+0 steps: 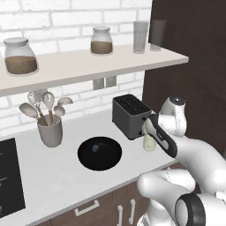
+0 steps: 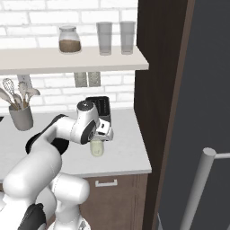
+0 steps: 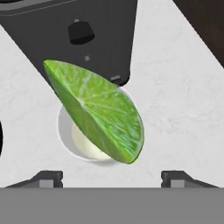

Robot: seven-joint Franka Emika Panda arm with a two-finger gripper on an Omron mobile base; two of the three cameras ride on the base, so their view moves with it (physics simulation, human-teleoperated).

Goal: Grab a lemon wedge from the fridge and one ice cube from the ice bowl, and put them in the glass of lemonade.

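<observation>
The lemon wedge [image 3: 98, 113], green, hangs in mid-view just above the glass of lemonade [image 3: 81, 144], covering most of its rim. My gripper [image 3: 111, 177] is open, and its two fingertips [image 3: 48, 177] stand wide apart with neither one touching the wedge. From the base views, the gripper [image 1: 148, 131] points down right over the glass [image 1: 149, 144] on the counter by the toaster; the right base view shows the same gripper [image 2: 100, 134] over the same glass [image 2: 96, 148]. The black ice bowl [image 1: 99, 153] lies left of the glass. The grey fridge [image 2: 204, 103] stands at the right.
A black toaster [image 1: 130, 115] sits directly behind the glass. A grey utensil cup [image 1: 50, 131] stands left of the bowl, and a black cooktop [image 1: 9, 176] lies at the far left. The shelf [image 1: 88, 66] above carries jars and two tall grey glasses. A dark cabinet wall [image 2: 157, 90] bounds the counter on the right.
</observation>
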